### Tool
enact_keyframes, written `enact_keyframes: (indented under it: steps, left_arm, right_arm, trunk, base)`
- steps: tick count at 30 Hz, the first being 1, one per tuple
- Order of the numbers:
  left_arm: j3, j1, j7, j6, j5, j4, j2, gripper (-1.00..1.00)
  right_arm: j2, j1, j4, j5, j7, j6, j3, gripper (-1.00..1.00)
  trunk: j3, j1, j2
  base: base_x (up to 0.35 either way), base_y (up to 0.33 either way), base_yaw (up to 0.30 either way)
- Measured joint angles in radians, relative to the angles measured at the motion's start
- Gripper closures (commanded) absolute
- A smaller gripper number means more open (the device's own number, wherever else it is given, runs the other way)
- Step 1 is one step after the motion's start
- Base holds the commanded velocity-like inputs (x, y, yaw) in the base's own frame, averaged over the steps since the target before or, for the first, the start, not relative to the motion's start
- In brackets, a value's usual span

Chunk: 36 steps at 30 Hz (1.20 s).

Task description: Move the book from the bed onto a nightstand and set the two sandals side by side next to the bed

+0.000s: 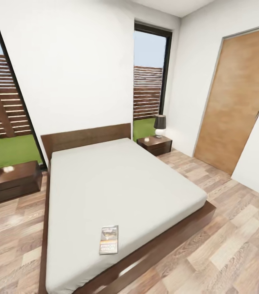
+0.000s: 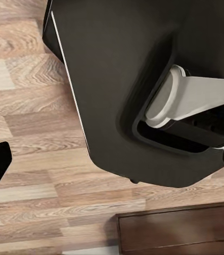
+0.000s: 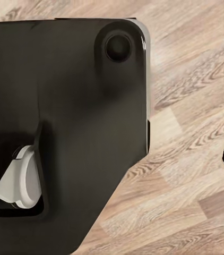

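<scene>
The book (image 1: 108, 239) lies flat near the bed's (image 1: 117, 183) foot edge (gripper openness: cannot tell).

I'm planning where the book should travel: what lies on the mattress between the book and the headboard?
Nothing: in the head view, the stretch of white mattress between the book and the headboard is bare.

book (image 1: 108, 239) cover has print, too blurry to read
</scene>
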Motion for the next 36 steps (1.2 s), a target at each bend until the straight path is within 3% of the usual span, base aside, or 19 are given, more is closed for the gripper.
enact_keyframes:
  steps: [21,36]
  left_arm:
    - [0.000,0.000,0.000,0.000,0.000,0.000,0.000,-1.00]
    - [0.000,0.000,0.000,0.000,0.000,0.000,-0.001,-1.00]
  right_arm:
    - [-0.001,0.000,-0.001,0.001,0.002,-0.001,0.000,-1.00]
    - [-0.001,0.000,-0.001,0.002,0.002,0.000,0.000,-1.00]
  trunk:
    - [0.005,0.000,0.000]
    - [0.024,0.000,0.000]
  base:
    - [0.225,0.000,0.128]
    - [0.061,0.000,0.138]
